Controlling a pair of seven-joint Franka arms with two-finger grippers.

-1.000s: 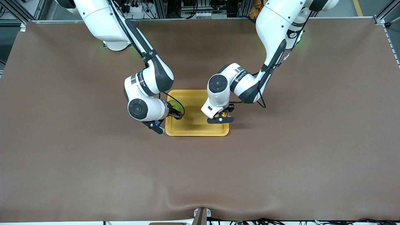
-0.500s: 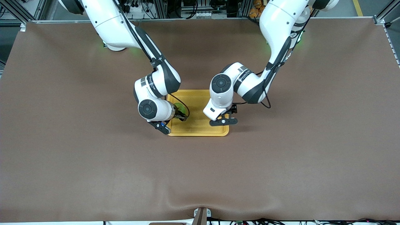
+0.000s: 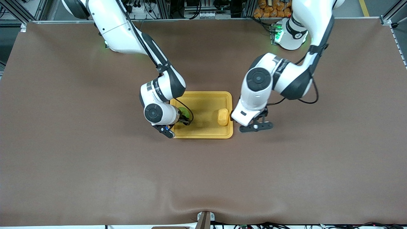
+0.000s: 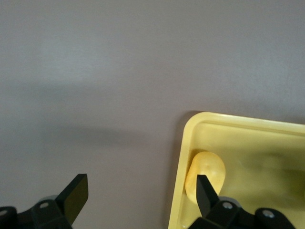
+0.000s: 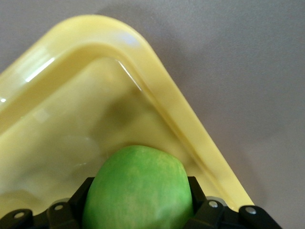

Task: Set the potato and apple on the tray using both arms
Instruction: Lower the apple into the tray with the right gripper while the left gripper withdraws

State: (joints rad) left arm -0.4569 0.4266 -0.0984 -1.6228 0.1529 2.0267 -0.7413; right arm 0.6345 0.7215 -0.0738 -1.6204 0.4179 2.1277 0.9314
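The right gripper (image 3: pixel 182 120) pinches the apple (image 5: pixel 138 188) directly over the tray (image 3: pixel 203 95), at the right arm's end (release comes next, apparently). The left gripper (image 3: pixel 254 126) hangs spread over bare table just beside the tray, the potato (image 3: pixel 223 117) lying inside the near rim.

Yellow-orange potato (image 3: pixel 223 117) is laid free in the tray (image 3: pixel 203 98), right of centre frame. Green apple (image 3: pixel 183 113) is clamped over the tray's left end by the right gripper (image 3: pixel 186 120).

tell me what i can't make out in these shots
- Apple: front view, mostly hidden by the right arm's wrist; whether it touches the tray floor is unclear in either view.
- Right tool: its wrist view cuts off its body at the edge.
- Potato: left wrist view, partly covered by a left tool finger.
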